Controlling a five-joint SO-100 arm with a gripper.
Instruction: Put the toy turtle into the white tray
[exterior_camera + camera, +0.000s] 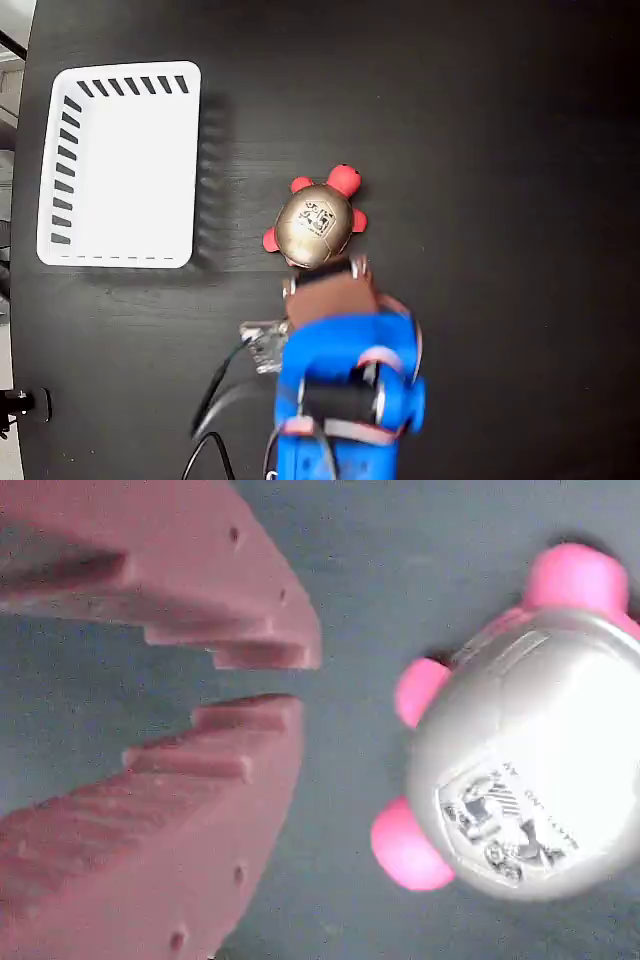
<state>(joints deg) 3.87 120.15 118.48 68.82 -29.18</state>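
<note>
Toy turtle point(316, 226) right of white tray point(120, 165)

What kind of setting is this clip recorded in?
Probably a hobby or lab bench set up for robot practice: a plain black table holding only a toy turtle and an empty white tray, with a blue arm's gripper and loose cables over it.

Even overhead light; the wrist view is soft and washed-out.
</note>
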